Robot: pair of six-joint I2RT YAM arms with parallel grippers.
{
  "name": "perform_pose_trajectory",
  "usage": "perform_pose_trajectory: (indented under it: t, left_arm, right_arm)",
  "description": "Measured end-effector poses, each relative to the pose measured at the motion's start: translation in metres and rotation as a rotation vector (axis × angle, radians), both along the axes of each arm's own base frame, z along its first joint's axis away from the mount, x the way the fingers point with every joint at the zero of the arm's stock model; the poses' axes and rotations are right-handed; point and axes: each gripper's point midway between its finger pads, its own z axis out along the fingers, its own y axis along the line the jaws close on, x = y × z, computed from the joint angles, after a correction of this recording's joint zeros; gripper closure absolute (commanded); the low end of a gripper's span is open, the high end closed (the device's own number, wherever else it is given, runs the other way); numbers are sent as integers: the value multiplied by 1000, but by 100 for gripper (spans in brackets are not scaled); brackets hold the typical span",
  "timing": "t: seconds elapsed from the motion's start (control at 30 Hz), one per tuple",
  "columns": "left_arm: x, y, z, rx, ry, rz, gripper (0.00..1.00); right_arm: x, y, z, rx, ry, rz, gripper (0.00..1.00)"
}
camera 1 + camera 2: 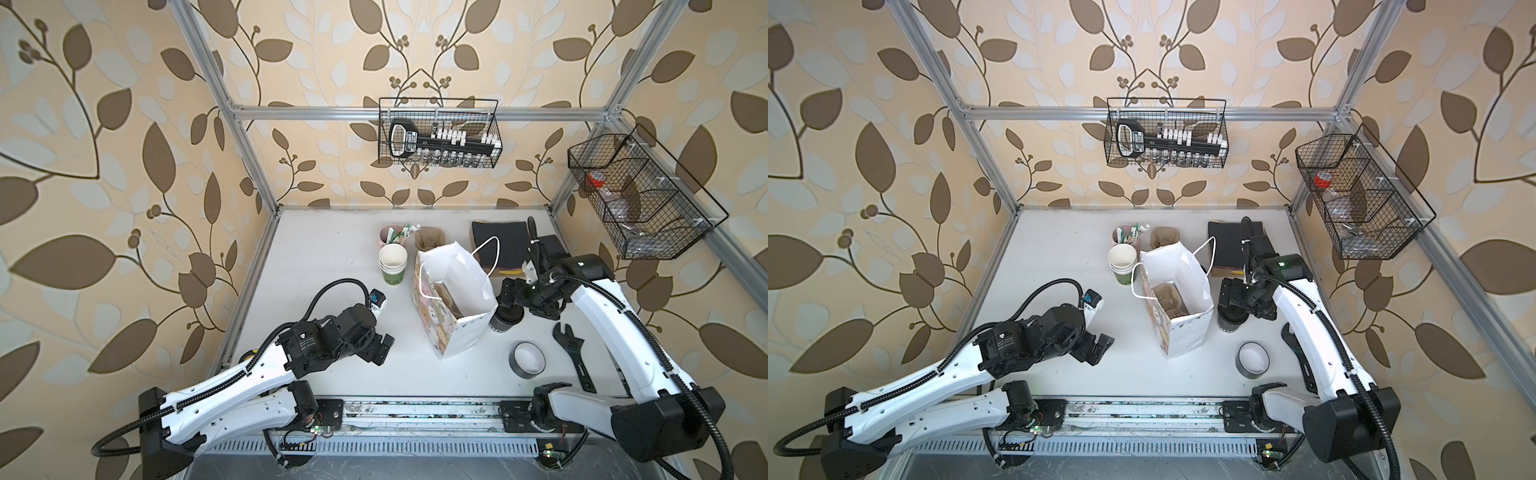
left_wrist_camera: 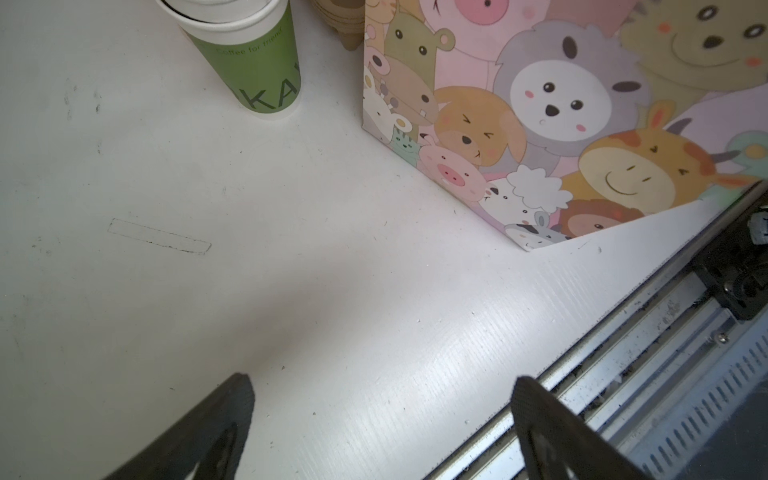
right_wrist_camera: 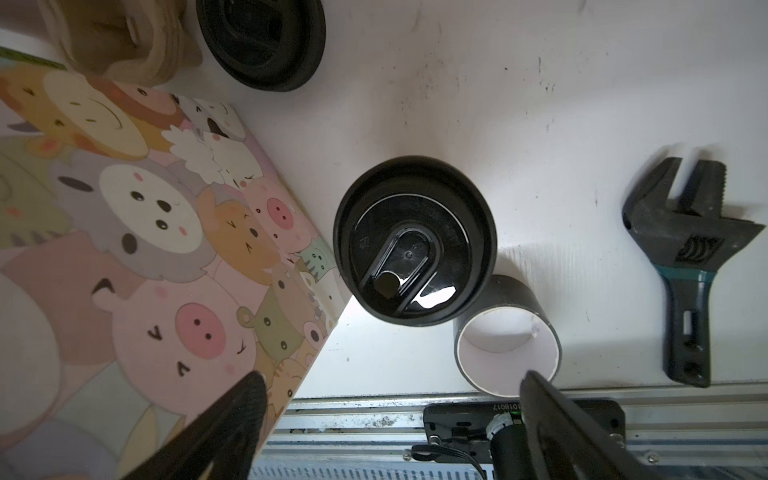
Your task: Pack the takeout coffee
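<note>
Front edge: metal rail point(image 1: 415, 409) along the near side of the white table point(image 1: 324, 257), both arm bases mounted on it.
Left gripper point(image 2: 382, 386): jaws spread wide, nothing between them, well above bare tabletop close to the front edge.
Open room, left: broad bare strip between that gripper and the cartoon-animal paper gift bag point(image 1: 457, 332).
Near right clutter: grey roll of duct tape point(image 1: 527, 359) lying flat, black adjustable wrench point(image 1: 571, 345) beside it, both apart from the bag.
Task item: dark grey-black paper cup with black plastic lid point(image 3: 415, 241), standing on the table just beside the bag's right wall; touching or not, cannot tell.
Axis: long axis vertical, lid up, base down; sip opening on the half of the lid nearer the front rail.
Right gripper point(image 3: 392, 382): jaws wide apart, empty, poised above the cup, not closed on it.
Bag: upright, mouth open upward, white cord handles splayed out, brown pulp cup carrier point(image 1: 1169, 299) at the bottom inside.
Open room, right: narrow gap only, between bag wall, tape and wrench.
Far side: stack of lidless white-and-green paper cups point(image 1: 392, 266), loose round black lids point(image 3: 262, 41), dark flat stack point(image 1: 498, 245) toward the back edge.
</note>
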Motion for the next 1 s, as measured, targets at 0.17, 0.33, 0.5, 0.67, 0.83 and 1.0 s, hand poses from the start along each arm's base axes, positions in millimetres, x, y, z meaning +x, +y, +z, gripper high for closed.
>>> perform_pose_trajectory:
  t: [0.17, 0.33, 0.5, 0.67, 0.83, 1.0]
  left_arm:
    - [1, 2, 0, 8, -4, 7, 1]
    - [1, 2, -1, 12, -4, 9, 1]
    - [2, 2, -3, 22, 1, 10, 1]
    - [2, 3, -3, 23, 0, 11, 1]
    - [2, 3, -3, 24, 0, 12, 1]
    - [2, 3, -3, 24, -1, 12, 1]
  right_arm:
    - [3, -1, -13, -54, 53, 21, 13]
    - [6, -2, -25, -95, 107, 33, 13]
    - [10, -5, -31, -121, 130, 30, 12]
    - [16, -4, -33, -119, 117, 30, 13]
    - [23, -2, -37, -116, 107, 31, 14]
    - [25, 0, -42, -121, 113, 39, 15]
